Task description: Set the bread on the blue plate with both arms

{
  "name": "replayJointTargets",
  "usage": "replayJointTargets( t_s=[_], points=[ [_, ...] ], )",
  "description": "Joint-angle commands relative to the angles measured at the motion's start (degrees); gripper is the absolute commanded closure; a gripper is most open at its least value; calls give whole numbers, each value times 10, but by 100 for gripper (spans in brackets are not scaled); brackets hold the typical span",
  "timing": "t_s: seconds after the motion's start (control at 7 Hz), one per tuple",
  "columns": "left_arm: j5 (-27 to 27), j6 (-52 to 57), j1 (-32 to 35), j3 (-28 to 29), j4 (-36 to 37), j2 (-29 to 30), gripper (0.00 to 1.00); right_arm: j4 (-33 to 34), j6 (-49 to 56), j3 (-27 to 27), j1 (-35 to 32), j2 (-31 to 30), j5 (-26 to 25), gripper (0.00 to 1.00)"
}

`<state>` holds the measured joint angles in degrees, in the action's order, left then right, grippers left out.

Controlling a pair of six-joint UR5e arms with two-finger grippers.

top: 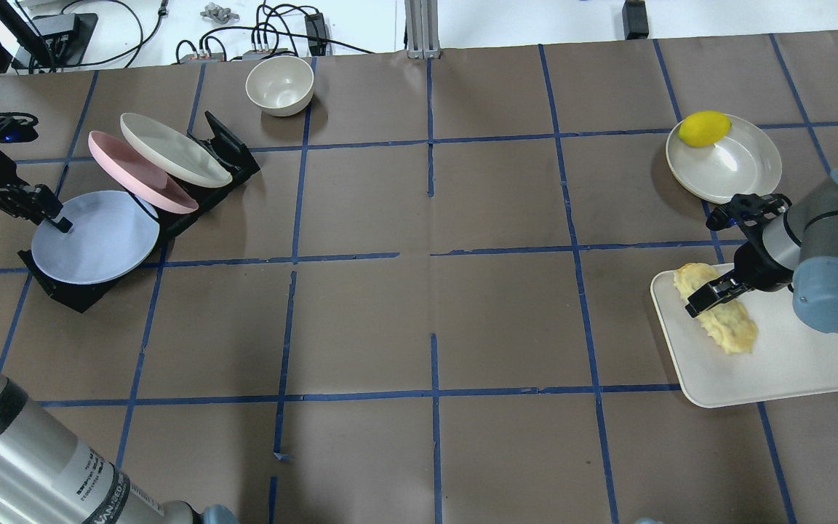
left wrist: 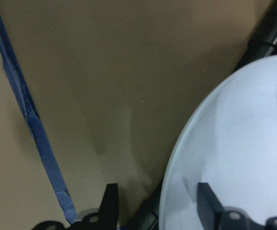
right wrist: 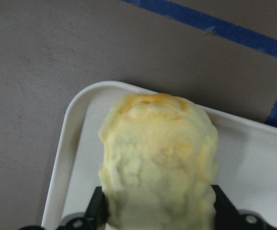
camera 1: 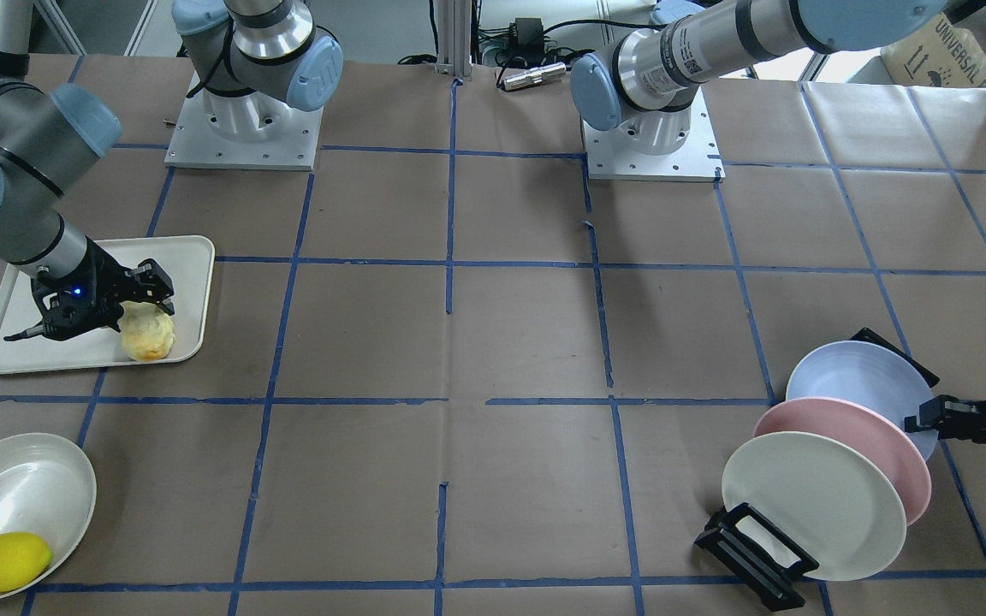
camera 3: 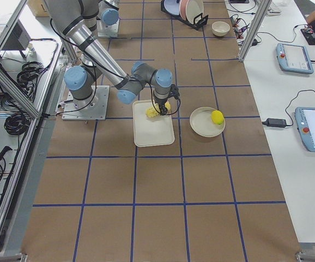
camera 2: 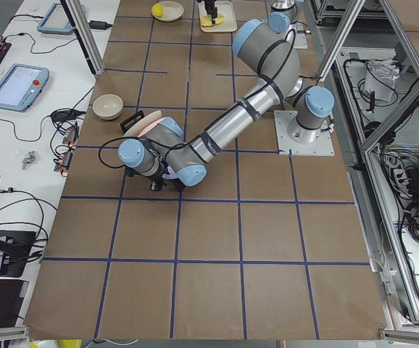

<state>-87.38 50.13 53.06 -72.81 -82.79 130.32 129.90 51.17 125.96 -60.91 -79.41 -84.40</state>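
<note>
The bread (camera 1: 148,335), a pale-yellow bumpy roll, lies on a cream tray (camera 1: 176,257) and also shows in the overhead view (top: 726,326). My right gripper (top: 706,298) is down over it. In the right wrist view the fingers (right wrist: 96,211) press both sides of the bread (right wrist: 157,158), which rests on the tray. The blue plate (top: 95,240) leans in a black rack (top: 70,291). My left gripper (top: 55,218) is at its upper rim. In the left wrist view its jaws are open, astride the rim of the blue plate (left wrist: 239,143).
A pink plate (top: 128,164) and a cream-white plate (top: 172,149) stand in the same rack behind the blue one. A lemon (top: 705,127) lies in a shallow cream dish (top: 743,167) beyond the tray. A small cream bowl (top: 279,84) sits at the far edge.
</note>
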Motion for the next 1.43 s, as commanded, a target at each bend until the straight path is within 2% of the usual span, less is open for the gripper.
replayJointTargets(
  t_s=[0.0, 0.14, 0.43, 0.71, 0.86, 1.0, 1.14, 1.29],
  points=[
    [1, 0, -1, 1, -11, -4, 84, -10, -1, -4, 0, -3, -1, 92],
    [0, 0, 0, 5, -11, -9, 84, -60, -17, -28, -2, -20, -3, 92],
    [-2, 1, 0, 28, -48, -29, 84, -216, -52, -119, -25, -48, -13, 92],
    [-9, 34, -16, 11, -77, -76, 86, -335, -185, -189, -107, -113, -47, 91],
    [-15, 51, -29, 6, -123, -115, 86, -362, -239, -206, -157, -141, -67, 90],
    [-16, 45, -27, -27, -147, -171, 87, -384, -249, -216, -178, -158, -71, 90],
    [-12, 21, -19, -84, -146, -242, 86, -401, -249, -223, -181, -171, -68, 89],
    [-4, -49, 14, -157, -140, -314, 86, -402, -249, -223, -181, -172, -65, 89]
  ],
)
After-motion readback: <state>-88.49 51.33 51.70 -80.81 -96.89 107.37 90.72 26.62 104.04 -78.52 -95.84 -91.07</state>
